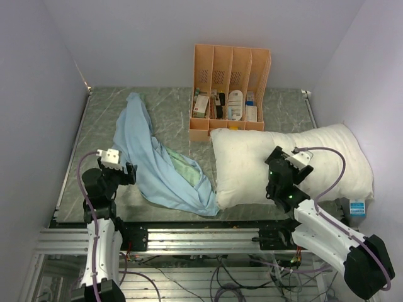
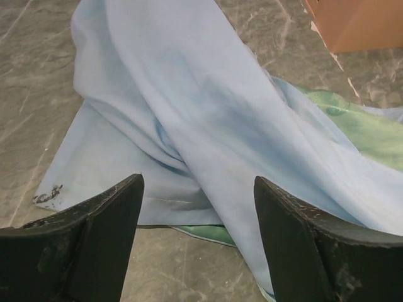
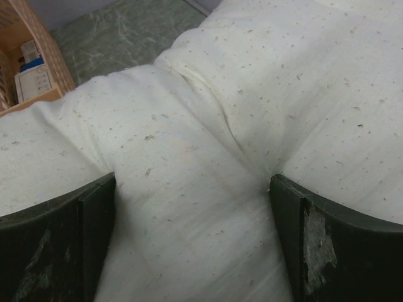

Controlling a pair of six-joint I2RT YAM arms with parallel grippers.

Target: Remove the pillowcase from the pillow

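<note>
Plump off-white stuffed pillow (image 3: pixel 208 113), fabric finely speckled, fills most of the frame. A deep crease runs diagonally from top centre down to the right. Right gripper (image 3: pixel 192 189) spread wide, its dark fingers (image 3: pixel 56 251) at the lower corners with a ridge of pillow between them. Upper left: orange lattice-sided plastic file rack (image 3: pixel 38 38) holding small boxes (image 3: pixel 34 82). Grey-green marbled desk (image 3: pixel 126 31) behind.

Near edge of the pillow (image 1: pixel 327 157) partly hidden from us under the right arm (image 1: pixel 315 220), pillowcase (image 2: pixel 208 113) cut off by the left wrist view's top and right edges, labels in the orange file rack (image 1: pixel 230 88) too small for us to read
</note>
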